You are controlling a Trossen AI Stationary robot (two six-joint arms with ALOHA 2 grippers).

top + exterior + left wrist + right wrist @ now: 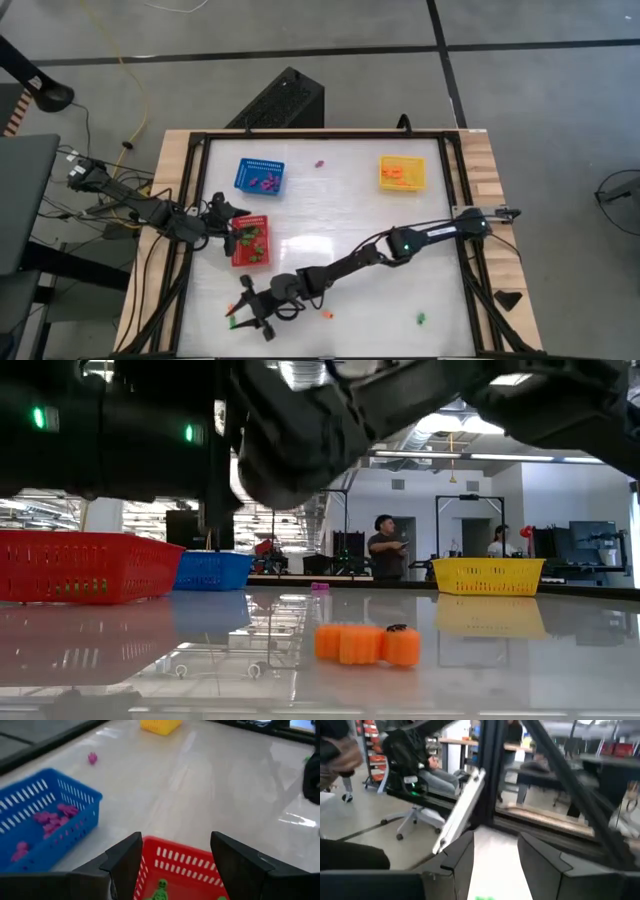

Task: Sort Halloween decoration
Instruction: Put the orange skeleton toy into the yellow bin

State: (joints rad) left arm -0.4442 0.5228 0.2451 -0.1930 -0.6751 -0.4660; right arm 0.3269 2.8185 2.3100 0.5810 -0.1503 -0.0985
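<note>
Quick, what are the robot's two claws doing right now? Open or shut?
Left gripper: open, empty, fingers above the red basket.
Right gripper: open, holding nothing, low over the table by a small green trinket.

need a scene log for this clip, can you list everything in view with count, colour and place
blue basket: one, blue mesh, far left of table, purple trinkets inside
red basket: one, red mesh, left side, green trinkets inside
yellow basket: one, yellow mesh, far right, orange trinkets inside
loose purple trinket: one, far edge between blue and yellow baskets
loose orange trinkets: two, one near edge, centre, one near left by the right gripper
loose green trinket: one, near edge, right
people: several, around the room
left gripper: black, open, at the red basket's edge
right gripper: black, low at near left, a small green piece between its fingers, grip unclear
</note>
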